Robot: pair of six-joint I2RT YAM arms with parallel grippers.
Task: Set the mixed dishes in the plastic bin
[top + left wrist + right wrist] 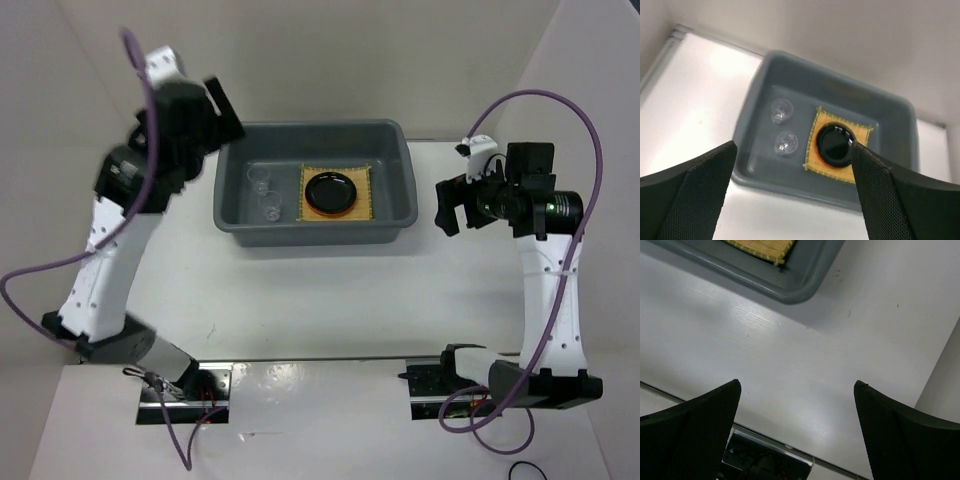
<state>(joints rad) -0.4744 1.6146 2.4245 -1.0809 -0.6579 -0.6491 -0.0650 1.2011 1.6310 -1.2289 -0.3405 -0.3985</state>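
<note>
The dark grey plastic bin (pixel 310 232) stands at the table's far middle. Inside it the tan woven mat (pixel 362 205) lies on the right. The black plate (pixel 330 190) sits on the orange plate (pixel 311 206), which shows only as a thin rim, on the mat. Two clear glass cups (pixel 259 178) (pixel 270 208) stand in the bin's left half. My left gripper (pixel 228 118) is open and empty, raised above the bin's far left corner. My right gripper (pixel 447 205) is open and empty, just right of the bin. The left wrist view shows the bin (pixel 790 182), cups (pixel 781 110), mat (pixel 816 160) and black plate (pixel 834 142) between its open fingers.
The right wrist view shows the bin's corner (pixel 790 290), a strip of mat (pixel 760 247) and bare white table under my right gripper (pixel 797 382). White walls enclose the table at the back and sides. Arm base mounts (pixel 185 395) sit at the near edge.
</note>
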